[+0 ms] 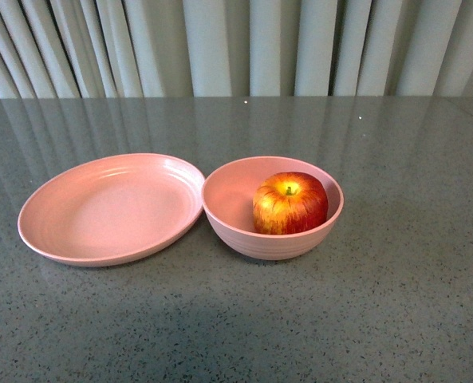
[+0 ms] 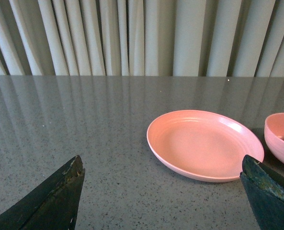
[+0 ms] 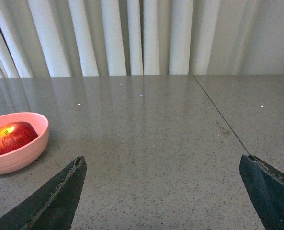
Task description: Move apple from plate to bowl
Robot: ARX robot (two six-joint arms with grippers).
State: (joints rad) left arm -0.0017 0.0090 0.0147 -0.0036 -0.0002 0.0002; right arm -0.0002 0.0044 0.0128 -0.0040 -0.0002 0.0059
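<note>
Red apple (image 1: 290, 203) upright inside bowl (image 1: 228, 199)

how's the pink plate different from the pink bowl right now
The plate is wide and shallow; the bowl is narrower and deep. The plate holds nothing, while the bowl holds the apple. In the front view the plate sits on the left and the bowl on the right, their rims meeting or nearly so. Both are round, matte pink, and rest on the grey table.

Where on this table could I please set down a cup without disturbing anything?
The table is bare right of the bowl, along the whole near edge, and behind both dishes toward the curtain. The only crowded spot is the middle, where the empty plate meets the bowl holding the apple.
</note>
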